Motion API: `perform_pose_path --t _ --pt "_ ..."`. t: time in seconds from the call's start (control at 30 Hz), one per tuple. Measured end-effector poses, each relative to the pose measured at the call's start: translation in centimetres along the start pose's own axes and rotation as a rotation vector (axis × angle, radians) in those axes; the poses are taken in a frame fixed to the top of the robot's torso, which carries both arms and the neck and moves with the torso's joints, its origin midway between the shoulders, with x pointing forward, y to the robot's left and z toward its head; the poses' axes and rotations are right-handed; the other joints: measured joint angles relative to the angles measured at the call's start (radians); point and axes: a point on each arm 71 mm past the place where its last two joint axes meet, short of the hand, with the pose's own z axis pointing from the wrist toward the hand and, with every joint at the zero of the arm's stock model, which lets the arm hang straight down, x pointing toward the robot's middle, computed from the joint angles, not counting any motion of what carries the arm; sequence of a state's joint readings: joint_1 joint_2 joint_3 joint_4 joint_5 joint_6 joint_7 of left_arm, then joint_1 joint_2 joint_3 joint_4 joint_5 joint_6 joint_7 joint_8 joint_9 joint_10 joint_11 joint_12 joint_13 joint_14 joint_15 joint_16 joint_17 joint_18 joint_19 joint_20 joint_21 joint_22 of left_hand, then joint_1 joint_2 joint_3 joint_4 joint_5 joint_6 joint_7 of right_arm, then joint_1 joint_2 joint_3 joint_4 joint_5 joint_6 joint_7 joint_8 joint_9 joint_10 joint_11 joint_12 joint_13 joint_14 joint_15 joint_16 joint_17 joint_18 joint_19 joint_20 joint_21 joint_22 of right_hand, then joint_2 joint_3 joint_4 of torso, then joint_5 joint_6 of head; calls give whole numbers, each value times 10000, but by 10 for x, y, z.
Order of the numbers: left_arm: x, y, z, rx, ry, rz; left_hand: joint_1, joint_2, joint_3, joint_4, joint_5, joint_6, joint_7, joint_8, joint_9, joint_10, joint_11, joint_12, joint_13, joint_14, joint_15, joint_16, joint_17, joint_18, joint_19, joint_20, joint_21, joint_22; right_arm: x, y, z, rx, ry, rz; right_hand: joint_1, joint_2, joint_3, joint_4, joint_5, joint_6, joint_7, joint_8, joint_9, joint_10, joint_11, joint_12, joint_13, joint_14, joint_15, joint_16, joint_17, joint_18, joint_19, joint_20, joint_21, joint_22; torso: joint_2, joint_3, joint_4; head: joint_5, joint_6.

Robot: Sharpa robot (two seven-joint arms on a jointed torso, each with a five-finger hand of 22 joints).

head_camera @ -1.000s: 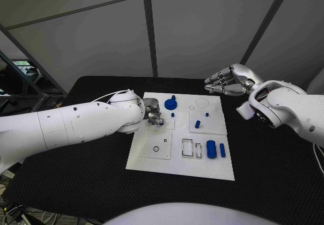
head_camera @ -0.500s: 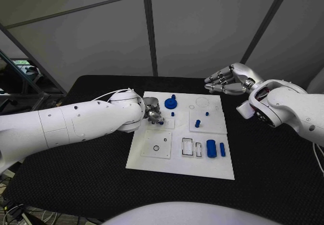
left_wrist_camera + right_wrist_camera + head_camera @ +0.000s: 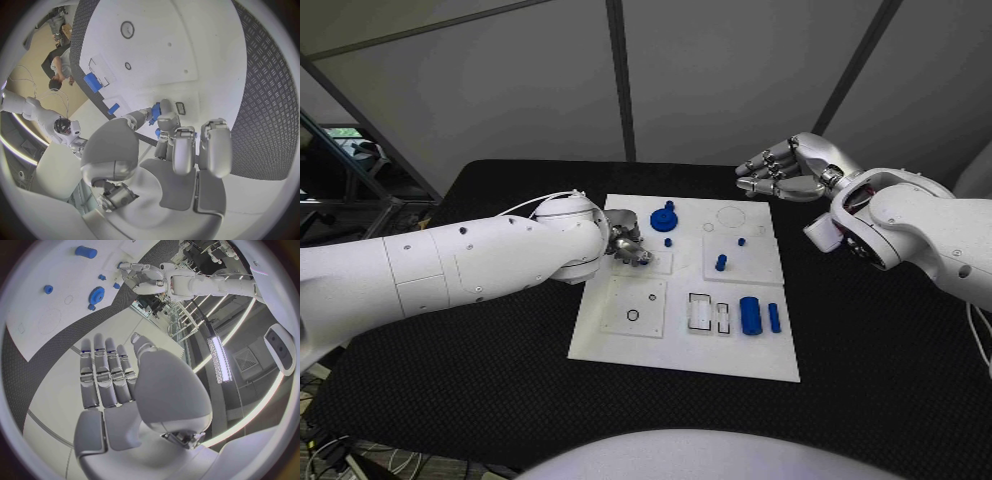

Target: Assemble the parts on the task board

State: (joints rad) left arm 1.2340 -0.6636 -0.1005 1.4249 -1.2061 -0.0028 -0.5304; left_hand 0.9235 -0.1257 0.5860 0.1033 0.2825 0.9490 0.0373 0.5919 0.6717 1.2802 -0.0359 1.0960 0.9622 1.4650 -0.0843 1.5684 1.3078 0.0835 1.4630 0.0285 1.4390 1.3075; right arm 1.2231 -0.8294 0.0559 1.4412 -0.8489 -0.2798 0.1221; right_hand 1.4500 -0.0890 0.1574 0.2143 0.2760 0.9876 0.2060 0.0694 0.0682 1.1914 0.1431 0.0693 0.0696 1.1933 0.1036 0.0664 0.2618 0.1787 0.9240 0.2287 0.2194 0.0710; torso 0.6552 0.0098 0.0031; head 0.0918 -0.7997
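Observation:
The white task board (image 3: pixel 733 360) lies mid-table. My left hand (image 3: pixel 629 245) hovers low over its far-left area and pinches a small blue part (image 3: pixel 154 114) between thumb and finger. Just beyond this hand stands a blue gear (image 3: pixel 662 221), with a small blue peg (image 3: pixel 669 242) beside it. Another blue peg (image 3: pixel 721 264) stands in the board's middle. A blue cylinder (image 3: pixel 751 317) and a narrow blue bar (image 3: pixel 775 319) lie toward the near right. My right hand (image 3: pixel 788 172) hangs above the table past the board's far-right corner, its fingers (image 3: pixel 106 372) straight and side by side, holding nothing.
Rectangular slots (image 3: pixel 701 313) and a round hole (image 3: pixel 633 317) sit in the board's near half. Black table (image 3: pixel 459 380) surrounds the board. My left forearm (image 3: pixel 459 265) crosses the table's left side; the right forearm (image 3: pixel 920 235) hangs over the right side.
My left hand has shifted only very slightly over the board's far-left area, still pinching the small part. The right hand has stayed where it was.

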Motion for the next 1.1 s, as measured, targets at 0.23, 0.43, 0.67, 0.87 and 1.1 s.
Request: perform_pose_path --t 0.23,0.43,0.67,0.87,1.1 --pt "0 1 1 -43 22 2 -167 35 -526 245 -1 72 1 -25 -46 0 0 67 38 0 0 0 0 0 0 0 0 0 0 0 0 7 0 -1 0 0 0 0 56 0 0 0 0 0 0 0 1 0 0 0 -9 0 0 0 -38 -9 0 0 0 -8 -5" --pt "-1 3 1 -82 5 -15 -302 58 -1002 468 -2 72 1 -65 -96 0 0 67 45 0 0 0 0 -1 0 0 0 0 0 0 0 12 0 -2 0 0 0 0 97 0 0 0 0 0 0 0 -8 0 0 0 -20 0 0 0 -38 -8 0 0 -1 -15 -5" --pt "-2 3 2 -105 -43 -52 -392 154 -1865 866 -2 143 1 -66 -150 -1 0 117 87 0 1 0 0 -1 0 1 24 0 0 0 0 17 -1 -2 0 0 0 0 97 0 0 0 0 0 0 0 -7 1 -1 0 -20 0 0 0 -38 -8 0 0 0 -34 -10" --pt "-2 3 2 -101 -91 -91 -391 154 -2647 1209 -2 168 -25 -109 -184 -1 1 182 121 1 1 0 0 -1 37 -36 38 0 0 0 0 24 -3 -3 0 0 0 0 97 0 -1 0 0 0 0 0 -6 0 -1 0 -20 1 0 -1 -38 -7 2 -1 0 -38 -11" --pt "-3 5 1 -116 -174 -163 -391 154 -3248 1539 -3 178 -35 -110 -210 -2 1 182 121 1 2 0 0 -1 37 -35 38 0 0 -1 0 33 -6 -5 0 0 -29 -29 97 0 0 0 0 0 0 0 -6 1 -1 0 -32 0 0 -1 -38 -18 3 -4 0 -62 -15"
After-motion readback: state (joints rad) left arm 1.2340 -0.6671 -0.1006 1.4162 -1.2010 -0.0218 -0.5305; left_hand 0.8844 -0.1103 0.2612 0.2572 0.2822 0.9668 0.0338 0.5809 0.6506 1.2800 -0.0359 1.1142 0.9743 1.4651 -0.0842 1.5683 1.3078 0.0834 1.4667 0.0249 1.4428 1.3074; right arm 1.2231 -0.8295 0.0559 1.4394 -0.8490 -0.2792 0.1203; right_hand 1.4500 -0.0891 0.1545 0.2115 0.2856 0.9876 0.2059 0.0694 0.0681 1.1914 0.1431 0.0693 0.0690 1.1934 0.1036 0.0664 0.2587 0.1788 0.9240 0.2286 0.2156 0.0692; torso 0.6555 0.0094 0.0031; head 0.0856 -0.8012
